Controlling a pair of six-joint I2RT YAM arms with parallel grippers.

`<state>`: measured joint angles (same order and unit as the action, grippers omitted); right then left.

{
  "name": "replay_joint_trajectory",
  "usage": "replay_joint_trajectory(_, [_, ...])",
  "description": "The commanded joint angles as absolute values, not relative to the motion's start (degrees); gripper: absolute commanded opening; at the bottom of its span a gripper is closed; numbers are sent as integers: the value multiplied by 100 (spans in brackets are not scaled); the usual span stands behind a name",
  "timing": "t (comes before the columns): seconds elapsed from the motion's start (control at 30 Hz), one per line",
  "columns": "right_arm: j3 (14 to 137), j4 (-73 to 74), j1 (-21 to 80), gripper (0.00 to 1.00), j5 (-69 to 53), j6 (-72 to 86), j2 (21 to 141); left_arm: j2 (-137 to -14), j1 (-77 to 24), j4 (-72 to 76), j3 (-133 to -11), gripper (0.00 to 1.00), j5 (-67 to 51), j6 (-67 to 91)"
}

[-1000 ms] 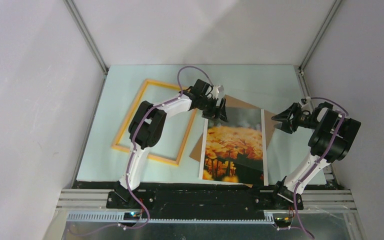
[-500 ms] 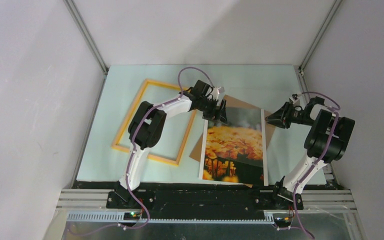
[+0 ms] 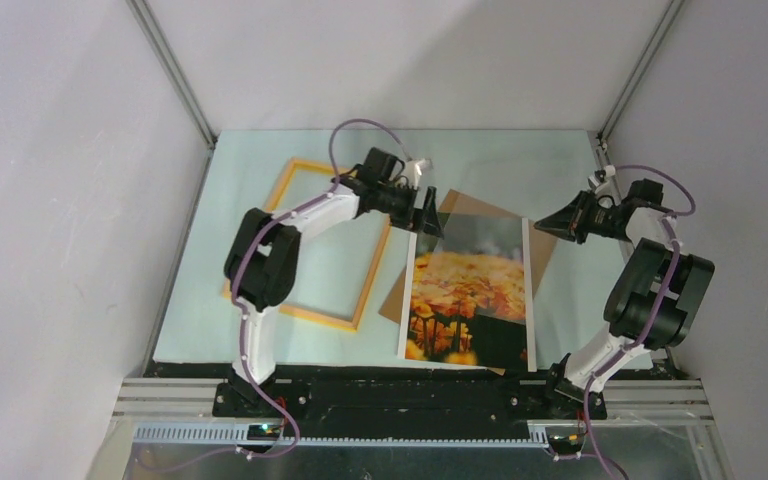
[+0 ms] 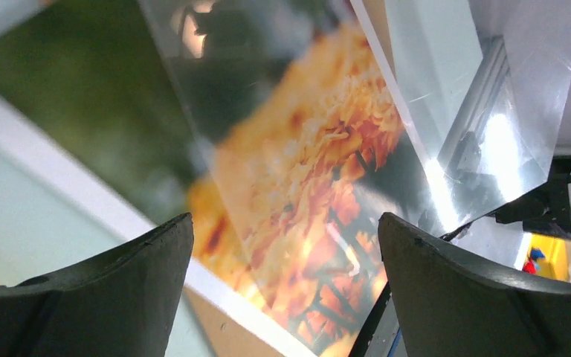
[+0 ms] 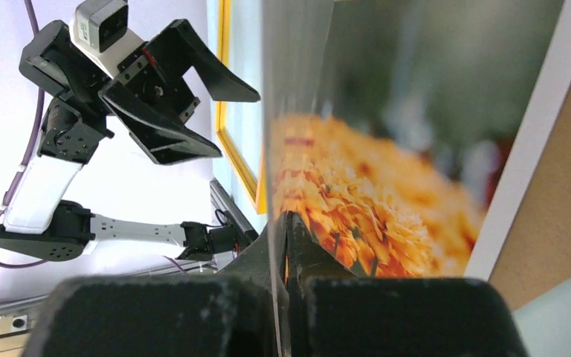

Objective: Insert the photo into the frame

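Jaws on the left gripper (image 3: 430, 215) stand wide apart with nothing between them, poised over the far-left corner of the photo (image 3: 470, 290). The photo lies flat just below that gripper, on a brown board (image 3: 470, 205). The frame (image 3: 265, 225) sits behind the gripper, partly under its forearm, apart from the photo. Facing it, the right gripper (image 3: 542, 227) is pinched tight on the edge of what looks to me like a clear sheet (image 4: 290, 111), tilted up over the photo. My guess is the sheet is being handled first. I'd bring the left gripper low at its corner, close only on the thin edge, lift level with the right, and not drag the glossy print underneath.
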<state>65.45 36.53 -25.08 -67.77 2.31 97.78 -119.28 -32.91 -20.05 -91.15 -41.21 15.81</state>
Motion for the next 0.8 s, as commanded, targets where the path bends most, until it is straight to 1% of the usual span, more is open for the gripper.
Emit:
replay_joint_trajectory(0.0, [6609,3263,-2365,0,-7173,730,9255,-10943,-2651,-1937,-8792,98,-4166,1300])
replay_joint_trajectory(0.13, [6620,2739,-2178,0,-7248,1349,8902,-10420,-1893,-2225,-8422,99,-3763,1217])
replay_joint_trajectory(0.23, [6618,2001,-1981,0,-7290,1958,8685,-10068,-1437,-2701,-8213,99,-3343,1096])
replay_joint_trajectory(0.3, [6623,1518,-1833,0,-7286,2587,8555,-9876,-1104,-3062,-8142,99,-2995,945])
replay_joint_trajectory(0.47, [6619,569,-1347,0,-7132,3486,8422,-9480,-290,-3843,-8231,100,-2077,163])
replay_joint_trajectory(0.53, [6660,326,-1160,0,-7035,3699,8452,-9394,-80,-4032,-8256,100,-1316,-192])
replay_joint_trajectory(0.63, [6768,136,-943,0,-6952,3917,8546,-9408,300,-4192,-8287,100,-651,-741])
replay_joint_trajectory(0.77, [6822,-613,-686,0,-6912,4506,8659,-9768,562,-4298,-8447,100,250,-1188])
